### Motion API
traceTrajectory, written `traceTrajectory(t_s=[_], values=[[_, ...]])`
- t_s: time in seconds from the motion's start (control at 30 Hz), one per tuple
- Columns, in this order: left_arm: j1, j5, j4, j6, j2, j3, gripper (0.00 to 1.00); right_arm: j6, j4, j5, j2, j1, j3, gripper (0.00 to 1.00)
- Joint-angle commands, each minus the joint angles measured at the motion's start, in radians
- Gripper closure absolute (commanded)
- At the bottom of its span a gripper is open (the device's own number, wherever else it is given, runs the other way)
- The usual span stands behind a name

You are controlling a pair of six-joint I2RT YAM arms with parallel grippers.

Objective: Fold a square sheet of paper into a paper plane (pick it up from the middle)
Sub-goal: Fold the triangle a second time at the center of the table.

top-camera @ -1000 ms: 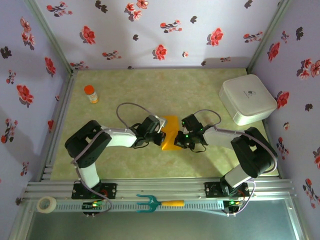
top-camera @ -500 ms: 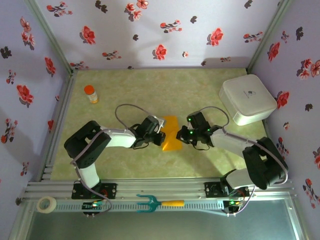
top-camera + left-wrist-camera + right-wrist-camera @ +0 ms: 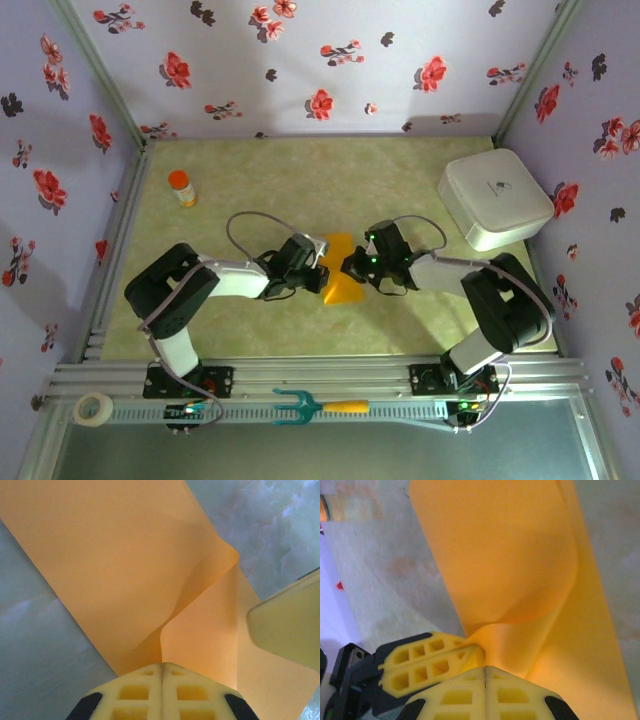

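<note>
Both arms bend inward over the middle of the green marbled bench [image 3: 300,180], and we see their claws meet at an orange-yellow sheet of paper [image 3: 343,291]. The left claw [image 3: 321,274] reaches the sheet from the left and the right claw [image 3: 351,268] from the right. The two stand just beside each other, with the paper between and beneath them.

From the left wrist, we find the left claw [image 3: 162,666] closed tight, its yellow fingers [image 3: 132,692] pressed together on a raised fold of the sheet [image 3: 115,555] that runs down into the seam between them. The rest of the paper spreads across the bench beyond, and one pale finger of the right claw [image 3: 287,622] sits over its right-hand part.

From the right wrist, we see the right claw [image 3: 485,672] likewise clamped shut on the paper [image 3: 505,545], which bulges up in a soft rounded curl just ahead of the fingertips. The left claw [image 3: 470,655] lies against it from the left, touching the same pinched ridge.

Well apart from the work, a small orange-capped bottle [image 3: 181,187] stands upright near the bench's far left side, and a white box [image 3: 494,198] with rounded corners sits at the far right. On the metal rail at the near edge lie a teal fork [image 3: 320,406] with an orange handle and, farther left, a roll of tape [image 3: 94,408].
</note>
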Motion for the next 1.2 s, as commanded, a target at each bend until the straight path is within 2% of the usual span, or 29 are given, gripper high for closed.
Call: traceTrajectory(t_s=[0.0, 0.37, 0.77, 1.03, 1.17], values=[[0.003, 0.011, -0.054, 0.003, 0.007, 0.006, 1.00, 0.030, 0.073, -0.028, 0.034, 0.009, 0.028, 1.00], [0.003, 0.011, -0.059, 0.020, 0.009, 0.014, 1.00, 0.022, 0.044, -0.021, 0.099, 0.017, 0.047, 0.99], [0.004, 0.012, -0.080, 0.032, 0.018, 0.023, 1.00, 0.029, 0.071, 0.021, 0.109, -0.008, -0.049, 0.99], [0.004, 0.014, -0.092, 0.037, 0.022, 0.028, 1.00, -0.003, 0.008, 0.001, 0.032, -0.019, 0.036, 0.97], [0.004, 0.013, -0.097, 0.039, 0.021, 0.030, 1.00, -0.034, -0.034, -0.002, 0.057, -0.035, 0.077, 0.98]])
